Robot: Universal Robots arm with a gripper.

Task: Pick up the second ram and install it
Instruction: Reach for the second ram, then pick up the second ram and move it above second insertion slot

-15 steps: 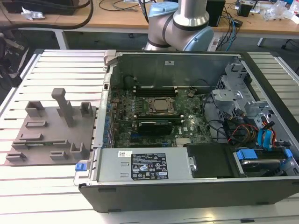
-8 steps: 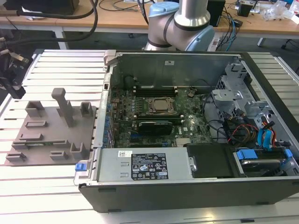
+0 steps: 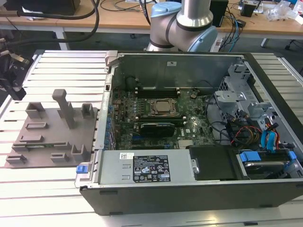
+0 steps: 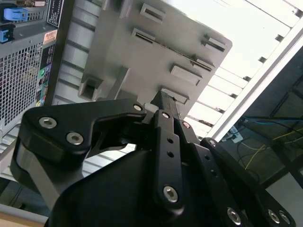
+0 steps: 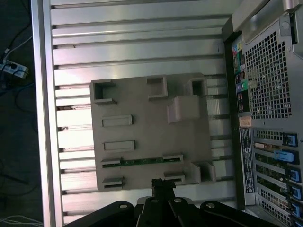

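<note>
**Bench, one lot: ram in fixture, gripper over it**

Slatted aluminium bench (image 3: 61,61), with cluttered desks and cables behind.

Item 1. Open computer case (image 3: 189,189), lying flat towards the exterior view's right with its board exposed. The CPU socket (image 3: 163,108) sits mid-board.

Item 2. Grey plate (image 5: 142,127) with raised blocks, lying flat on the slats just beside the case, towards the exterior view's left.

Item 3. Ram (image 5: 142,161), a thin green stick. It lies on edge in a slot of the plate, bridging two low blocks, with its middle span bare between them. Not picked up and not installed.

Item 4. Gripper (image 5: 163,185), black, on the arm (image 3: 189,23). It hangs well above the plate, towards its far left side in the exterior view, still some way from the ram. The fingers look drawn close together with nothing between them.

Handling note, as judgement. The step in hand is the pick-up.
- The fingers would need to part just enough to straddle the stick's thin faces.
- They should centre on the bare span between the two blocks and sit square to its length.
- A skewed or off-centre grip would likely tilt the stick or bind it against a block.
- A straight vertical lift should free it cleanly, and light pressure should spare the chips.
</note>
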